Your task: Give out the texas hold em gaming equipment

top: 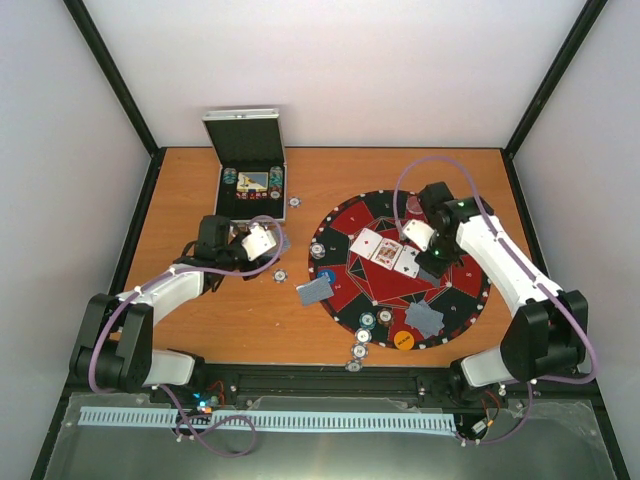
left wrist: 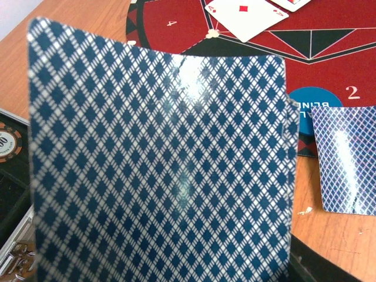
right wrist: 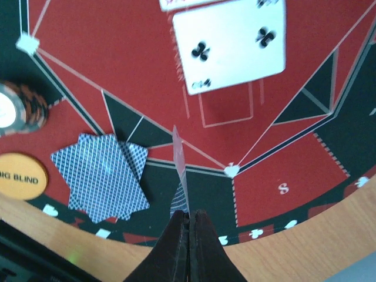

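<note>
End effector, top view: left end effector (top: 244, 247) part-closed on blue-backed playing cards (top: 259, 240) above the orange wooden worktop (top: 180, 190).
Card, left wrist: blue diamond back; probably thin, bendy, slick; pinch an edge.
Right wrist: right end effector (right wrist: 189, 216) shut on an edge-on card (right wrist: 178, 153) over the round red-and-black board (right wrist: 117, 70); face-down pair (right wrist: 103, 176) nearby may obstruct.

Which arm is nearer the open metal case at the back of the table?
Left. The left arm reaches just in front of the case; the right arm is over the round mat.
</note>
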